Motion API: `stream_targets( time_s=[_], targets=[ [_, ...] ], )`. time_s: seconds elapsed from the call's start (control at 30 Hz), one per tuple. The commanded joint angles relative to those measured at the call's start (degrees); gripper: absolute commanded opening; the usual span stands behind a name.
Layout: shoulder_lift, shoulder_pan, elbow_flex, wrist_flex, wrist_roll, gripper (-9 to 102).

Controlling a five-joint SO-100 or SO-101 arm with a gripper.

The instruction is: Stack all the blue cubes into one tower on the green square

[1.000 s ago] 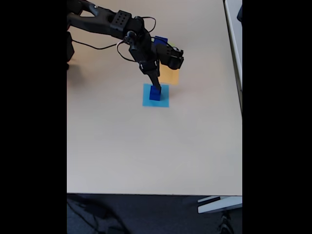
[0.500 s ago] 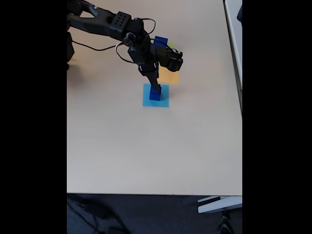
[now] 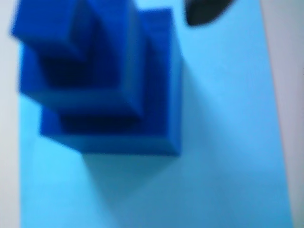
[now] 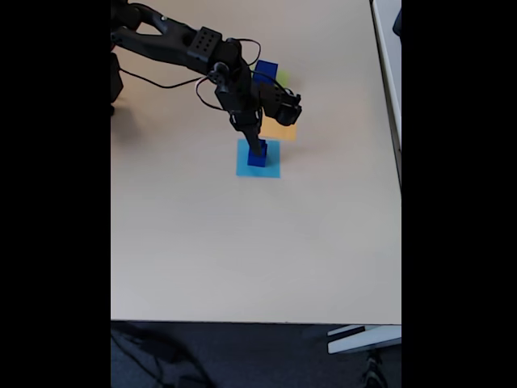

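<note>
Wrist view, upper left: stepped blue cubes (image 3: 109, 80) sit stacked on the light-blue square (image 3: 223, 142), blurred. Fixed view, centre: the gripper (image 4: 258, 149) stands at this pile (image 4: 257, 157); its opening cannot be told. Upper right, another cube (image 4: 266, 71) hides most of the green square (image 4: 283, 77); a skewed grasp may topple the pile.

Pale beige table (image 4: 242, 242) over dark floor (image 4: 242, 356).

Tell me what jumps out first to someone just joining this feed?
The dark-blue stack of cubes looms close in the wrist view, standing on the light-blue square, not on the green one. In the fixed view the black arm reaches down over that stack, with the gripper at its top. Behind the arm lie another blue cube and the orange square.
</note>
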Motion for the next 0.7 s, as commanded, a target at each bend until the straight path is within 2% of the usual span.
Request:
stream_targets(
  time_s=[0.0, 0.67],
  targets=[
    [0.97, 0.35, -4.13, -0.35, -0.44, 26],
    [1.05, 1.05, -5.27, 0.26, -2.46, 21]
  ],
)
